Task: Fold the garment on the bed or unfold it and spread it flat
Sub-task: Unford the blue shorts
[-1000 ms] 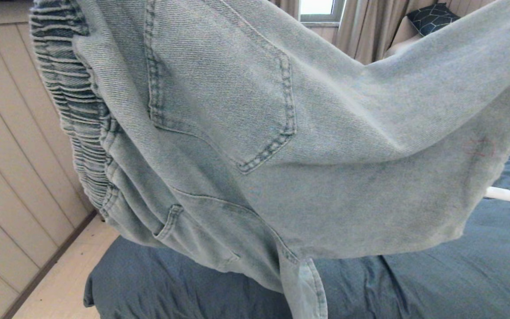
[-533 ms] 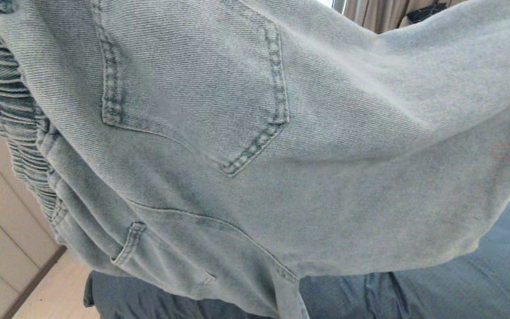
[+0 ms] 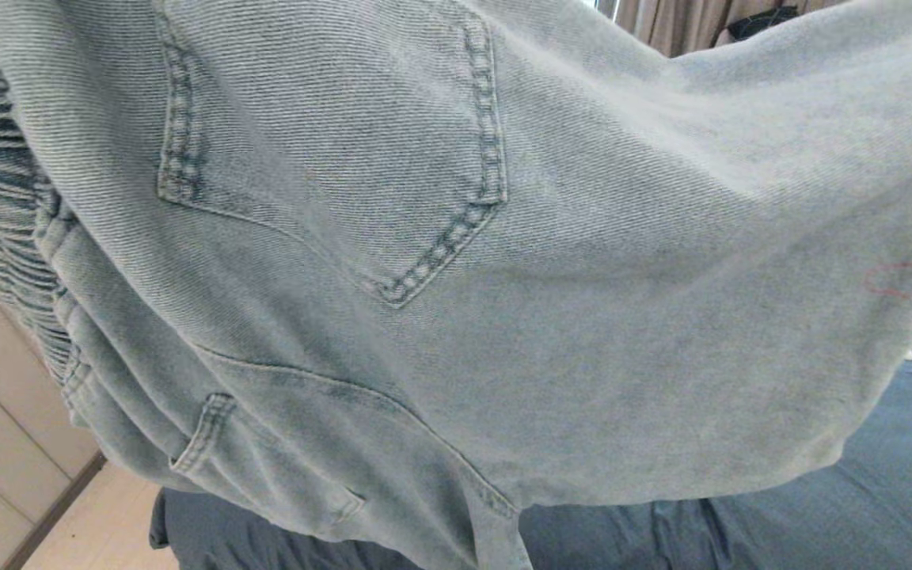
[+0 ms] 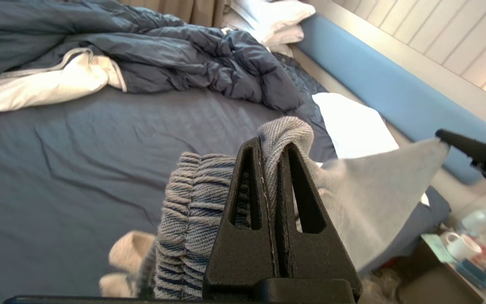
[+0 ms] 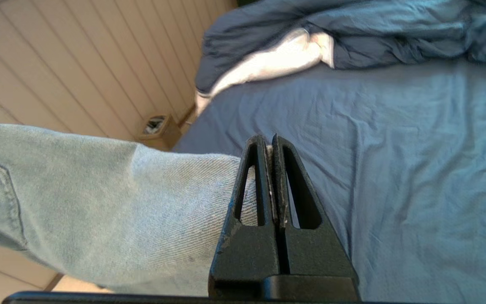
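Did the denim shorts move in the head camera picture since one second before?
Yes. The shorts now hide the window and nearly all the dark cushion at the top, and cover more of the wall panels on the left.

Bed [image 4: 99, 139], slate-blue sheet; rumpled duvet [image 4: 175, 63], white pillows [image 4: 352, 126] on it

1. The garment [image 3: 456, 261] is hanging above the bed [image 3: 820, 514], filling most of the head view.
2. The bed is showing along the lower right edge.
3. The left claw [image 4: 268, 145] and right claw [image 5: 269, 145] are each pinching the garment.
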You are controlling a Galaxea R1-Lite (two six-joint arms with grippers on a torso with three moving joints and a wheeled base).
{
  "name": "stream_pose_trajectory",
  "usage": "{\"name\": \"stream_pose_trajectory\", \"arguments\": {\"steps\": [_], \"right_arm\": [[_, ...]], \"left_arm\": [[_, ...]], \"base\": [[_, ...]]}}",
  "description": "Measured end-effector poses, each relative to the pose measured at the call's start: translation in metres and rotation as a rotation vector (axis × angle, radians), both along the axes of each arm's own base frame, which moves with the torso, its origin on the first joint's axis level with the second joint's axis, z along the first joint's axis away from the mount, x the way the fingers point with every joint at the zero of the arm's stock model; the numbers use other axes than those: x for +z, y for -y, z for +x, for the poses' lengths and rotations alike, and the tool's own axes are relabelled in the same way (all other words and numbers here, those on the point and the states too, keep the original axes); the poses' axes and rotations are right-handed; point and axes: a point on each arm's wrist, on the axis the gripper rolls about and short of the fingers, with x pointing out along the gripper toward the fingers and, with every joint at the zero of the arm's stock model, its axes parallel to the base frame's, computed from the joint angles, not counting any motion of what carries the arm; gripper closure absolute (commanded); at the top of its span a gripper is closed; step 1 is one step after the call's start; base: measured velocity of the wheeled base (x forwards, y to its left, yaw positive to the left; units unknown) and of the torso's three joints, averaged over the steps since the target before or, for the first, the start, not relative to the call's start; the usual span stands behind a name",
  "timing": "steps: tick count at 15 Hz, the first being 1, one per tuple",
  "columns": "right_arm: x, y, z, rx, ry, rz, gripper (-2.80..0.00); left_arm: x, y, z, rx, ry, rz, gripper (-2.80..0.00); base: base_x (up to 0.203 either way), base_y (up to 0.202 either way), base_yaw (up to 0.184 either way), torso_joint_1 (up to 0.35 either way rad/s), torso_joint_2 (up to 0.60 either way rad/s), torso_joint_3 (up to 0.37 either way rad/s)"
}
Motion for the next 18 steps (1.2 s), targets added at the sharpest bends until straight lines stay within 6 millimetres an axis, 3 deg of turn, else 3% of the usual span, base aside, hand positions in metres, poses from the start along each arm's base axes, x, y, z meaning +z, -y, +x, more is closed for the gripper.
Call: {"name": "stream_pose_trajectory", "arguments": {"steps": [4,8,11,18], "right_arm": [[-0.008,0.012,0.052,-0.142,-0.06,-0.014,0.0],[-0.023,0.029,0.116,-0.228,-0.095,-0.015,0.0],[-0.038,0.044,0.162,-0.276,-0.104,-0.011,0.0],[-0.094,0.067,0.254,-0.363,-0.191,-0.019,0.0]], "left_arm": [[-0.008,0.032,0.047,0.05,0.011,0.03,0.0],[-0.031,0.061,0.121,0.164,0.031,0.046,0.0],[-0.049,0.061,0.171,0.256,0.046,0.038,0.0],[-0.108,0.059,0.257,0.383,-0.007,0.093,0.0]], "base": [[0.0,0.0,0.0,0.0,0.0,0.0],[0.0,0.0,0.0,0.0,0.0,0.0],[0.0,0.0,0.0,0.0,0.0,0.0],[0.0,0.0,0.0,0.0,0.0,0.0]]}}
